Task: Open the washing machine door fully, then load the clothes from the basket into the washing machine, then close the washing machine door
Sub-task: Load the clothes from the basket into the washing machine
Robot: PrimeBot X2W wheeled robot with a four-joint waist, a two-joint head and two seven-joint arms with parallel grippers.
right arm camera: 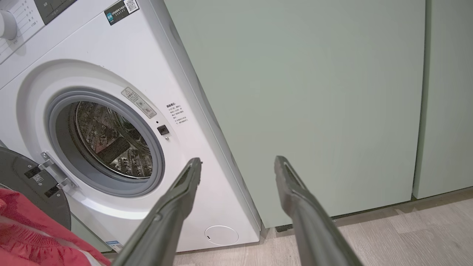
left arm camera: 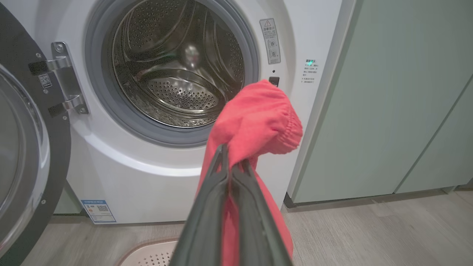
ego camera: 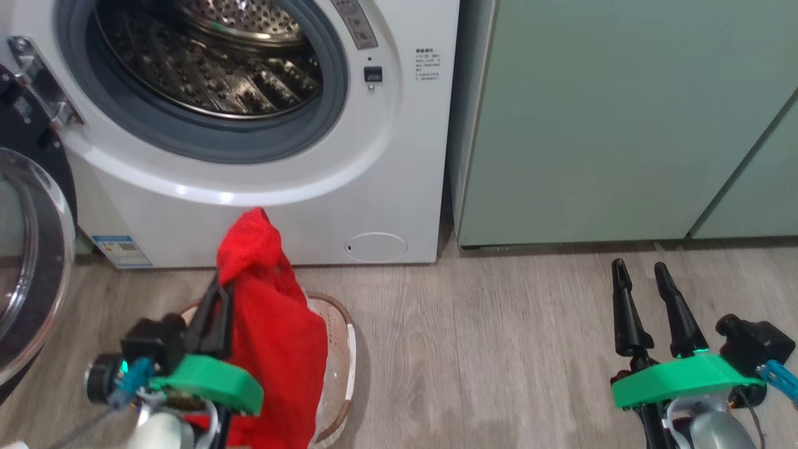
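Right of the white washing machine (ego camera: 262, 206) stand pale green cabinets (ego camera: 623, 125). The washing machine door (ego camera: 28, 249) is swung open at the left, baring the steel drum (ego camera: 212, 68). The left hand (ego camera: 217, 293), fingers pressed together, pinches the red garment (ego camera: 274, 337), which hangs over the basket (ego camera: 341, 349) and seemingly hides its contents. The right hand (ego camera: 638, 265) hovers spread wide over the floor, holding nothing.

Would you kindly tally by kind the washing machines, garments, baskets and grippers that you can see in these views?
washing machine: 1
red garment: 1
basket: 1
grippers: 2 (left gripper shut on the red garment, right gripper open)
Total: 5
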